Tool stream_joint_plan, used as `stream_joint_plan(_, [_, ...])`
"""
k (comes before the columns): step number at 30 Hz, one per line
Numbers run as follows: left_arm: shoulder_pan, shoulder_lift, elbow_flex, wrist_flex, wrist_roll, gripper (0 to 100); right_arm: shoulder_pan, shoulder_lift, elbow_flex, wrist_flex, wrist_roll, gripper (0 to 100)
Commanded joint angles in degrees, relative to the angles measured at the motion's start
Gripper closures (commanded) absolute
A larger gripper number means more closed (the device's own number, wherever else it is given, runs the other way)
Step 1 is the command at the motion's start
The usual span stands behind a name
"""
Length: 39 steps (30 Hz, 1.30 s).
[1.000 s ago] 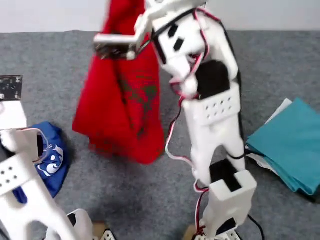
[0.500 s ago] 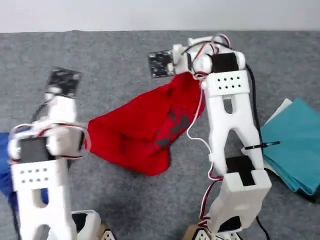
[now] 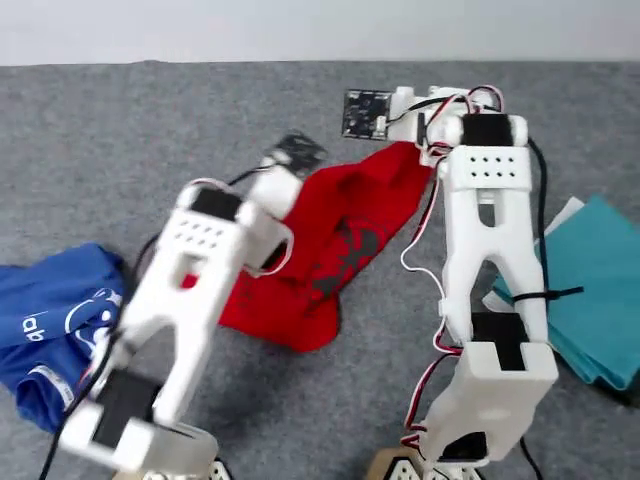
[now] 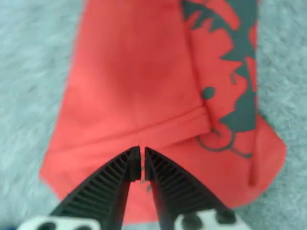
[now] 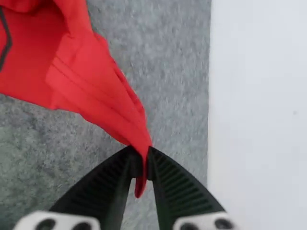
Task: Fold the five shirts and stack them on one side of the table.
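Red shirt [image 3: 340, 240] lay crumpled on the grey worktop [image 3: 150, 130], one corner held up.
The right end effector [image 5: 140, 155] was closed on the far corner of the red shirt, cloth pinched between its jaws. The left end effector [image 4: 140, 158] was over the shirt's near part, jaws almost together; whether they gripped cloth I could not tell. A blue shirt [image 3: 55, 320] lay left of the red shirt, a teal shirt [image 3: 590, 290] right of it.
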<state>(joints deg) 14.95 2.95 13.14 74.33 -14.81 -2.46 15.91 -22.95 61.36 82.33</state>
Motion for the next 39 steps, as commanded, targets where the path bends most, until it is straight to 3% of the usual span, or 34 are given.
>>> stream_joint_plan(1, [1.1, 7.6, -9.0, 3.2, -1.6, 89, 2.3, -2.0, -0.3, -1.1, -1.1, 98.8])
stream_joint_plan(5, [1.2, 14.9, -15.3, 6.9, -1.5, 82, 4.4, -2.0, -0.3, -1.1, -1.1, 98.8])
stream_joint_plan(19, [7.3, 21.7, -26.8, 12.7, 0.8, 82, 6.6, -1.9, 1.1, -1.0, -1.1, 98.8])
stream_joint_plan(30, [0.9, 29.5, -26.3, 11.1, 0.9, 82, 6.8, -2.3, 1.1, -1.0, -1.8, 98.8])
stream_joint_plan(39, [0.9, 31.4, -26.4, 9.8, 1.0, 86, 6.5, -2.3, 1.1, -1.0, -1.8, 98.8])
